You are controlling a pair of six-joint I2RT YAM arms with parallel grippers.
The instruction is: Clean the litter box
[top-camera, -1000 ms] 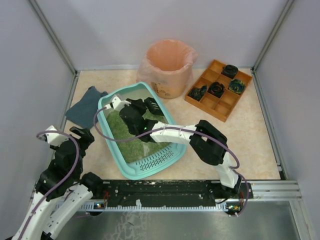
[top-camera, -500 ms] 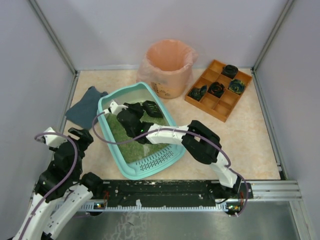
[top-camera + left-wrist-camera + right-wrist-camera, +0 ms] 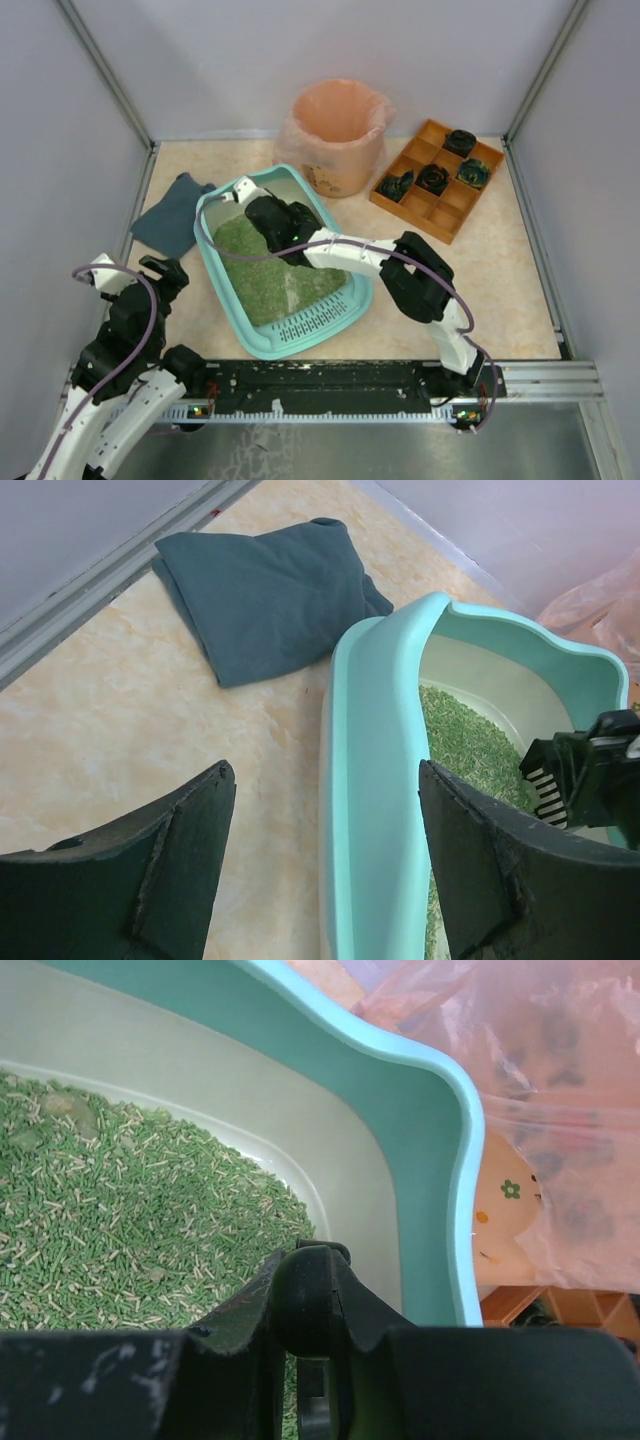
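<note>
The teal litter box point(image 3: 318, 322) lies in the middle of the table with green litter point(image 3: 262, 270) in it and its slotted ledge at the near end. My right gripper point(image 3: 278, 222) is over the far end of the box, shut on the black handle of a scoop point(image 3: 309, 1298). The scoop's slotted black head point(image 3: 562, 780) shows in the left wrist view above the litter. My left gripper point(image 3: 325, 865) is open and empty, raised beside the box's left rim point(image 3: 368, 780). In the right wrist view the box's far wall point(image 3: 440, 1150) is close ahead.
A round bin with a peach liner point(image 3: 336, 122) stands just behind the box and fills the right of the right wrist view point(image 3: 560, 1110). An orange compartmented tray point(image 3: 420, 205) holds dark items at the back right. A folded dark teal cloth point(image 3: 170, 215) lies left of the box.
My right gripper has come down a little with the scoop over the far end of the box. The left arm has hardly moved.
</note>
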